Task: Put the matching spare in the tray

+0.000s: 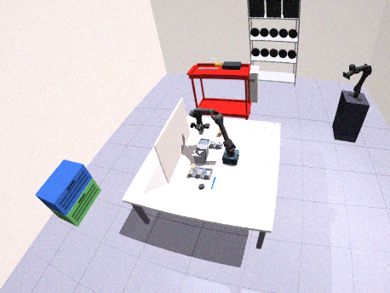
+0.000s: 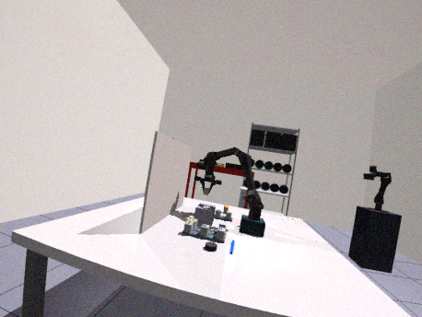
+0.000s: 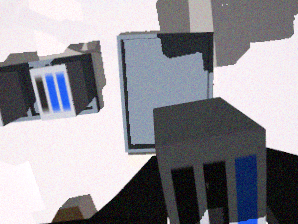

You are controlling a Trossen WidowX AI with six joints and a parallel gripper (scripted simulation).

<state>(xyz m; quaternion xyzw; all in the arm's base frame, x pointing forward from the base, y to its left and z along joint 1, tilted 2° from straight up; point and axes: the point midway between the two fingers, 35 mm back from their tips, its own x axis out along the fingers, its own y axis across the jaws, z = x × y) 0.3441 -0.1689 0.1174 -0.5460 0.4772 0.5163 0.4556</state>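
My gripper (image 1: 200, 130) (image 2: 206, 190) is shut on a grey block, held well above the table. In the wrist view the block (image 3: 210, 125) shows two black stripes and one blue stripe on its face. The shallow blue-grey tray (image 3: 165, 95) lies below and beyond the block, which covers its lower right corner; a dark shadow falls on its far right part. A tall grey box (image 1: 201, 154) (image 2: 205, 212) stands nearer the top and exterior views; no printed code is readable. A rack left of the tray holds a spare (image 3: 54, 92) with one black and two blue stripes.
Another rack with several spares (image 1: 200, 172) (image 2: 205, 230) stands in front of the grey box. A black puck (image 1: 201, 186) (image 2: 210, 246) and a blue pen (image 1: 214, 183) (image 2: 232, 247) lie near it. An upright panel (image 1: 170, 142) (image 2: 161, 180) stands at the left. A small orange object (image 1: 220, 133) (image 2: 226, 208) is behind.
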